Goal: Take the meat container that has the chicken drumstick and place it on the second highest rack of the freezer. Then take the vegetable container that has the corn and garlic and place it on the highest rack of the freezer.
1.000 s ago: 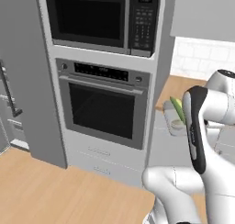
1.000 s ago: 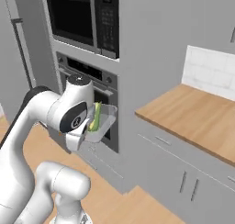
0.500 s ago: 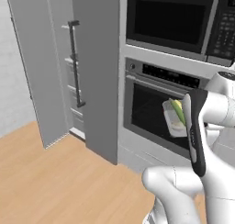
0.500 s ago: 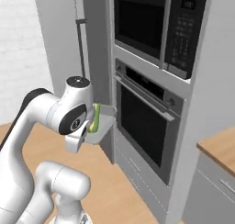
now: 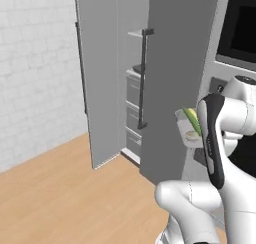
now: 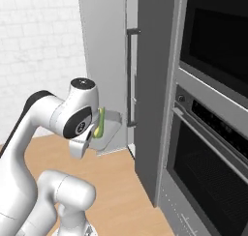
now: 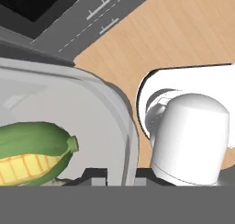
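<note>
White rounded arm (image 5: 235, 118), dark joints

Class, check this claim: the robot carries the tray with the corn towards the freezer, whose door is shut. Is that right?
Not quite. The freezer door stands open: the left base view shows its shelves and drawers. The rest holds: the end effector grips the tray holding the corn.

Freezer (image 5: 170, 63): tall grey cabinet, door swung open to the left, pale shelves and grey drawers visible inside.
Handle (image 5: 143, 78): long dark vertical bar on the cabinet front.
Vegetable container (image 5: 186, 133): pale tray held up beside the arm's dark forearm, off the floor.
Corn (image 5: 192, 121): yellow-green cob lying in the tray.
Garlic (image 5: 192, 135): small off-white bulb just beside the corn.
Floor (image 5: 65, 198): light wood.
Wall (image 5: 35, 73): white brick, left.
</note>
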